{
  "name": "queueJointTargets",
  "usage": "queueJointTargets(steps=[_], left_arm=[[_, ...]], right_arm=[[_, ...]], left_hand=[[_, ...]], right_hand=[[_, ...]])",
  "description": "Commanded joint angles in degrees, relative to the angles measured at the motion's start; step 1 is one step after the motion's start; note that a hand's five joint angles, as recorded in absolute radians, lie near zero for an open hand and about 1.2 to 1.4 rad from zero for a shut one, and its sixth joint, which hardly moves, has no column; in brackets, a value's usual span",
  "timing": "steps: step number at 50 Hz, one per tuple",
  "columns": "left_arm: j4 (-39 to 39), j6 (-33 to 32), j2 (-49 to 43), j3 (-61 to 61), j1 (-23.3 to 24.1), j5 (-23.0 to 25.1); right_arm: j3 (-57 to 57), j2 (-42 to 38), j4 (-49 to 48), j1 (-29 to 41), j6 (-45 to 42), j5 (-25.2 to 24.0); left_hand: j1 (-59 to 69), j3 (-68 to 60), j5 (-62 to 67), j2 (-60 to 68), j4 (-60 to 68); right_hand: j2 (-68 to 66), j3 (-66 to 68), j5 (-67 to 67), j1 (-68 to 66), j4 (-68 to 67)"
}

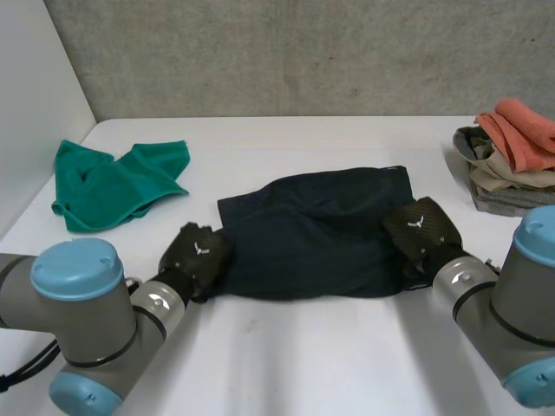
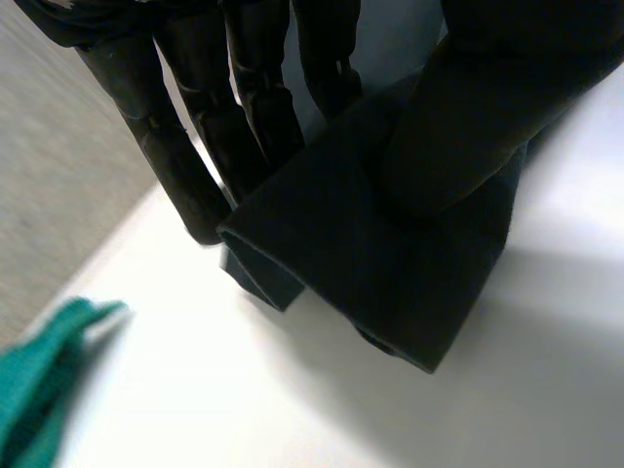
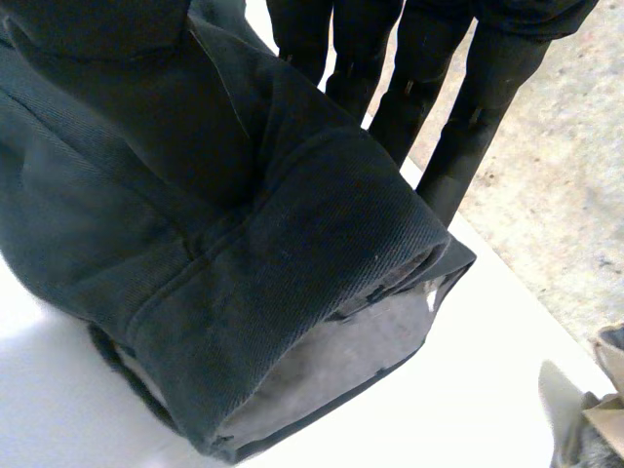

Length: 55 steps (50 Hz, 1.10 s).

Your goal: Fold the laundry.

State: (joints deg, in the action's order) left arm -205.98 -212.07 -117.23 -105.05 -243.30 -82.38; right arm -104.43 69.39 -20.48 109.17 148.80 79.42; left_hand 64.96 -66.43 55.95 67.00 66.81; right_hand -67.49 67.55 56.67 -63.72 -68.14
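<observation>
A dark navy garment lies partly folded on the white table, in the middle. My left hand is at its near left corner. In the left wrist view that corner is pinched between the thumb and the straight fingers. My right hand is at the near right corner. In the right wrist view the thick hemmed edge rolls over between the thumb and the fingers, which grip it.
A crumpled green cloth lies at the far left, a little beyond my left hand's fingertips. A pile of orange, beige and grey laundry sits at the table's right edge. A grey wall stands behind the table.
</observation>
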Motion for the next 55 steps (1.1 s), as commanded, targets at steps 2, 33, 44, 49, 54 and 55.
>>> queueJointTargets(steps=[2, 33, 44, 49, 54, 55], left_arm=[[-2.24, 0.69, 11.3, 2.56, -0.42, -0.59], [30.74, 9.92, -2.09, 39.26, -1.3, -3.05], [-8.15, 10.36, -5.73, 57.24, -3.15, -3.49], [-11.73, 10.53, -4.5, 57.59, -3.06, -4.89], [-5.5, 10.53, -4.41, 54.35, -2.71, -5.78], [-4.1, 10.45, -4.32, 51.81, -2.97, -5.6]], right_arm=[[7.38, 4.43, 9.47, 0.16, -1.84, 1.18], [45.35, -7.41, 43.35, 1.57, -7.73, 3.11], [50.47, -8.05, -10.84, 4.11, -6.51, 10.5], [49.49, -7.95, -21.71, 4.64, -5.36, 9.62], [49.59, -10.06, -16.79, 4.82, -3.17, 8.83], [49.5, -10.59, -15.48, 4.82, -2.64, 8.83]], left_hand=[[15.04, -13.57, 14.05, 13.0, 13.19], [15.04, -13.57, 14.05, 13.0, 13.19], [15.04, -13.57, 14.05, 13.0, 13.19], [15.04, -13.57, 14.05, 13.0, 13.19], [15.04, -13.57, 14.05, 13.0, 13.19], [15.04, -13.57, 14.05, 13.0, 13.19]], right_hand=[[-12.51, 12.45, 13.33, -16.28, -11.86], [-12.51, 12.45, 13.33, -16.28, -11.86], [-12.51, 12.45, 13.33, -16.28, -11.86], [-12.51, 12.45, 13.33, -16.28, -11.86], [-12.51, 12.45, 13.33, -16.28, -11.86], [-12.51, 12.45, 13.33, -16.28, -11.86]])
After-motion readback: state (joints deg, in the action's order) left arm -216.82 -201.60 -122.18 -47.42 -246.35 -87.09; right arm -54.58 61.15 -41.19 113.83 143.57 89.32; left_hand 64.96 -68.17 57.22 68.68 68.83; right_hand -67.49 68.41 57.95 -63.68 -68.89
